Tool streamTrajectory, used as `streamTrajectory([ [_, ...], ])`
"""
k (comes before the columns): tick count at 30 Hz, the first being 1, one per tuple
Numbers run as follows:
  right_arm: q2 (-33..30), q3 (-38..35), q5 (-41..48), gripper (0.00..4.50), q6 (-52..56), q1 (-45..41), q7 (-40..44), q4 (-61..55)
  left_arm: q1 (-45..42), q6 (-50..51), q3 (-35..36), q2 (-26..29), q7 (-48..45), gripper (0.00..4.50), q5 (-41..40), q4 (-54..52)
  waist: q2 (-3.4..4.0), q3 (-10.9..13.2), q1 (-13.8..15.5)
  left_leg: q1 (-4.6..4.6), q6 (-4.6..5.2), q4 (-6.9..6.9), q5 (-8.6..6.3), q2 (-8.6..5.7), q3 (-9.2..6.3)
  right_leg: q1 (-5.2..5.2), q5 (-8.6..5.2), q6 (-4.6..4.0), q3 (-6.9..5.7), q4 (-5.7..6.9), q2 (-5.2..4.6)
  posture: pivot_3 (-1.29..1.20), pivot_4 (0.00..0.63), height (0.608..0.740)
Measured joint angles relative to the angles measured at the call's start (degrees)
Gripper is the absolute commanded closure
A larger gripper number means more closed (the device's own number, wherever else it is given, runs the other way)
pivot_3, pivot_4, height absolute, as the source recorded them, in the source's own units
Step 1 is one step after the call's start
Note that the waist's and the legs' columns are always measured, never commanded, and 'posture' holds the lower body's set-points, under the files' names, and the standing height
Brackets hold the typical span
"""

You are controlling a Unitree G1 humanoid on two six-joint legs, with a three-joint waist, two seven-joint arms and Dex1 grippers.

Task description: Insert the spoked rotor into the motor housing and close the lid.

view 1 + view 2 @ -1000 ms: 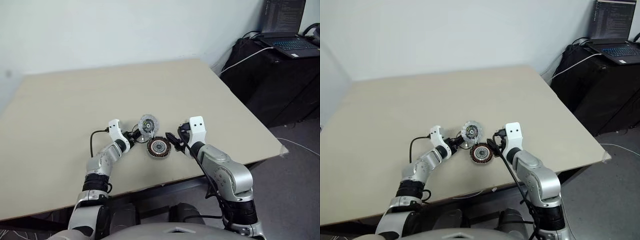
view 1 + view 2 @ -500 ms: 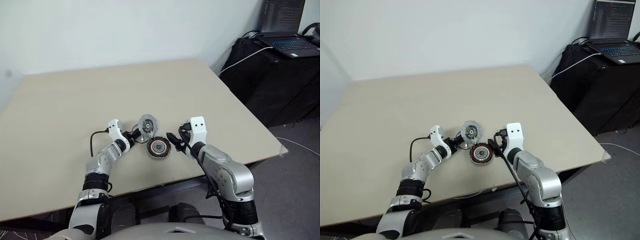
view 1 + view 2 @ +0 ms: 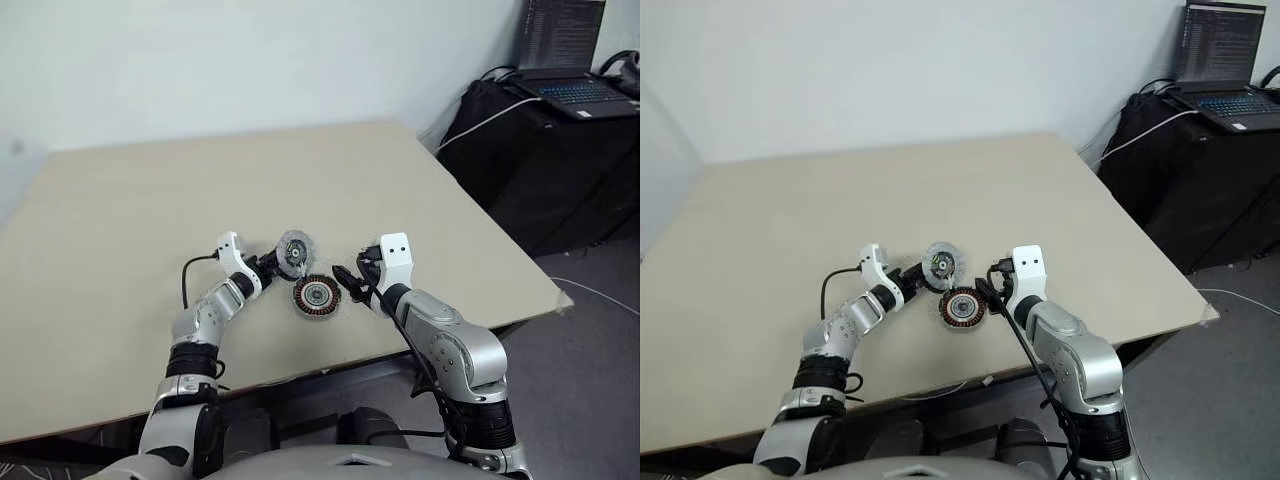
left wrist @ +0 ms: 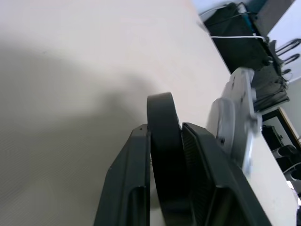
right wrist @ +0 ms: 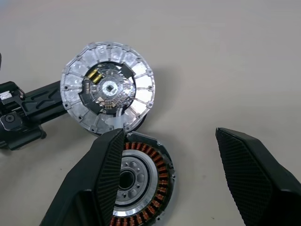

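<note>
Your left gripper (image 4: 164,128) is clenched edge-on around a thin dark disc (image 4: 161,110), probably the spoked rotor, with the lid (image 5: 108,87) just beside it, segmented face up. The motor housing (image 5: 146,181) lies windings-up on the table (image 3: 150,200), ready to receive the rotor. Your right gripper (image 5: 169,136) hovers spread above it, holding nothing.

Table (image 3: 150,190): pale beige top, matte. On it, near front edge: motor housing (image 5: 136,179), lying flat, copper windings up, w/ grey centre. Lid (image 5: 107,89) just behind housing; can't tell if resting on top.
</note>
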Motion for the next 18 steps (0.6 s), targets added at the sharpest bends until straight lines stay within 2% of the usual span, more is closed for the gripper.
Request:
streamTrajectory([
  [11, 0.03, 0.06, 0.02, 1.19, 0.01, 0.01, 0.01, 0.00, 2.20, -1.09, 1.91, -0.71, 0.90, 3.67, -1.66, -1.63, -0.08, -0.14, -0.63, -0.02, 0.00, -0.05, 0.00, 0.03, 0.00, -0.01, 0.00, 0.00, 0.01, -0.06, 0.03, 0.00, 0.000, 0.740],
  [18, -0.02, 0.01, 0.06, 1.19, 0.04, 0.22, 0.02, -0.03, 9.06, -4.90, 10.02, -4.01, 4.53, 3.67, -8.43, -9.01, -0.14, -0.10, -1.51, -0.15, 0.02, -0.13, 0.02, 0.10, 0.02, -0.03, -0.02, -0.06, 0.06, -0.02, 0.14, 0.00, 0.000, 0.740],
])
